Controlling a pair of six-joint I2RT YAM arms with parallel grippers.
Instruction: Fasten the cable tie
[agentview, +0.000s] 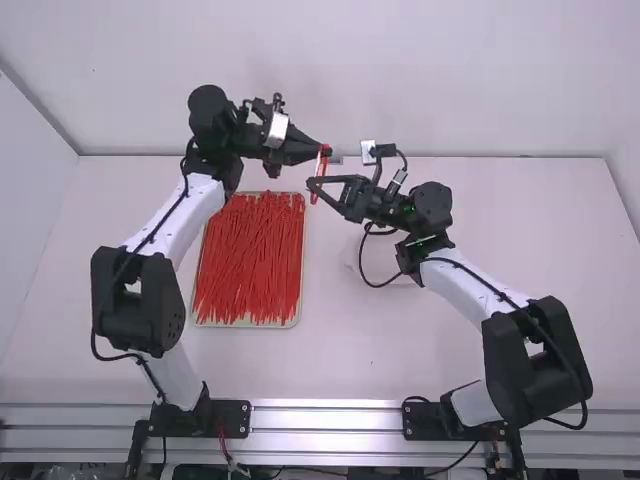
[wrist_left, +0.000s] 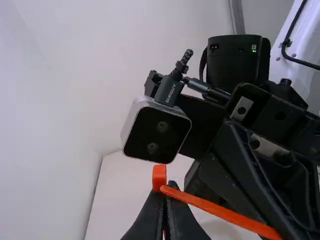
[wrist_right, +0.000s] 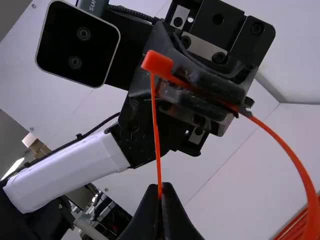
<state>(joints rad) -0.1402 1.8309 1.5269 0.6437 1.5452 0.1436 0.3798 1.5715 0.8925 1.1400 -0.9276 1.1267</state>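
A thin red cable tie with a small square head hangs in the air above the back of the white desk, between the two arms. The left tool is pinched closed on the strip just beside the head. The right tool is clamped on a straight run leading from the head, and the rest bows outward.

The cable tie is smooth orange-red plastic with a faint sheen, like the heap of ties on the pale, matt tray. The fingers are matt black plastic. The tabletop is smooth, matt white.
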